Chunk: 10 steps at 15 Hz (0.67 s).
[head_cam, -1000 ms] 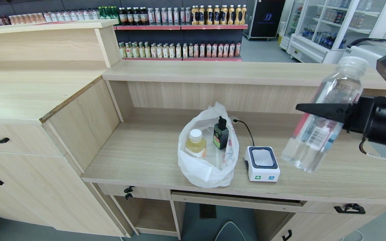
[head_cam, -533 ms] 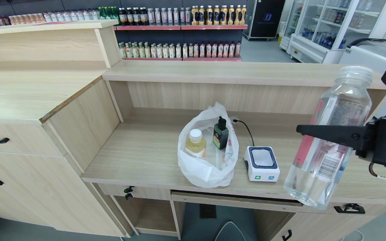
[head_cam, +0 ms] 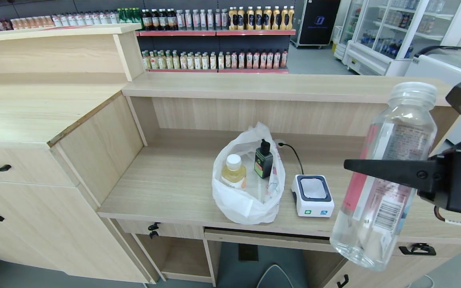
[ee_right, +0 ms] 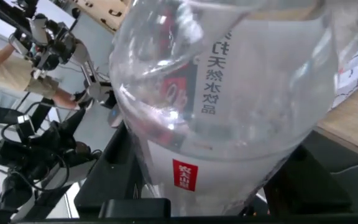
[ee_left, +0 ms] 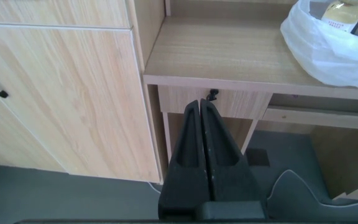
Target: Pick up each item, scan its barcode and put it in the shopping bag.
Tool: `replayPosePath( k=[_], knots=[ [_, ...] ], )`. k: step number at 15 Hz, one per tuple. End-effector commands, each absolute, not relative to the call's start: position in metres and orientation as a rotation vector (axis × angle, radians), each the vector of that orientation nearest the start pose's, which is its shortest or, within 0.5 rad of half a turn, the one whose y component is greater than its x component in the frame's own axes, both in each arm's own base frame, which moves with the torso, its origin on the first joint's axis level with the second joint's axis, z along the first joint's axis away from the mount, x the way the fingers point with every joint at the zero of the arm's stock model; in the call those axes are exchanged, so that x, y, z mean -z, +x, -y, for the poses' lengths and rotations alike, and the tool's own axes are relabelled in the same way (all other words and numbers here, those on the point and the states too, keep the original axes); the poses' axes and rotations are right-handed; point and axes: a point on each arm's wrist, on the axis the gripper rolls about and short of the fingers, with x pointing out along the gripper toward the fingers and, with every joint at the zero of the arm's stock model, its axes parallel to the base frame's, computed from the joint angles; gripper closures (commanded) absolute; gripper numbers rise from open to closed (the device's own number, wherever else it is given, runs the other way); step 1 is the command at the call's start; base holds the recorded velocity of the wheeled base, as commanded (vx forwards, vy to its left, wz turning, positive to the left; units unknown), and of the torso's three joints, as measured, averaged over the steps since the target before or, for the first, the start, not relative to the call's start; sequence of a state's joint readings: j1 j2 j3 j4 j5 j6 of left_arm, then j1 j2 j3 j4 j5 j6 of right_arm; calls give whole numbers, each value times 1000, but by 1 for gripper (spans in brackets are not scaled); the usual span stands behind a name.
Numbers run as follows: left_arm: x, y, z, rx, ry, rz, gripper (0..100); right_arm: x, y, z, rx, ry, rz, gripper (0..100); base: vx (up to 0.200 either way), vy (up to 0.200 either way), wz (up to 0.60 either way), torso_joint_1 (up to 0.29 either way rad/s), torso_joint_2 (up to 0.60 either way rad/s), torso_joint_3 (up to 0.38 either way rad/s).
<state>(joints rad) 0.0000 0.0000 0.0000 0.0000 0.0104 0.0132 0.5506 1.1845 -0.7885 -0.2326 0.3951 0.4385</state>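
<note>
Clear water bottle [head_cam: 404, 132] clamped at mid-body by right gripper [head_cam: 378, 170], tilted, at near right over counter [head_cam: 174, 184] edge, scanner [head_cam: 313, 195] just right of shopping bag [head_cam: 234, 200], left gripper [ee_left: 201, 109] fingers pressed together, empty.

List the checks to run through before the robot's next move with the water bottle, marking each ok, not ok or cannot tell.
1. Grip: right claw shut on the clear plastic water bottle: ok.
2. Label's barcode held over the white box scanner: not ok; the bottle hangs to its right, barcode facing the head camera.
3. Scanner window uncovered: ok.
4. Scanner switched on: cannot tell.
5. Mouth of the white plastic shopping bag open: ok; a yellow drink bottle and a dark pump bottle stand inside.
6. Path: left claw out of the way: ok; shut, low before the light wooden counter.
</note>
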Motion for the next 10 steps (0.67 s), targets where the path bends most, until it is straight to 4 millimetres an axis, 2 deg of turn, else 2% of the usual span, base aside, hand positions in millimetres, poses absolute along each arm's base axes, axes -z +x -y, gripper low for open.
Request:
replayPosePath(
  k=[1,10],
  knots=[
    [-75,-23,0,-11,12,0,100,-266,142,-104,-926,410,-381,100,0,0,0,0,0,0],
    [-75,-23,0,-11,12,0,100,-264,130,-111,-1019,410,-415,100,0,0,0,0,0,0]
  ],
)
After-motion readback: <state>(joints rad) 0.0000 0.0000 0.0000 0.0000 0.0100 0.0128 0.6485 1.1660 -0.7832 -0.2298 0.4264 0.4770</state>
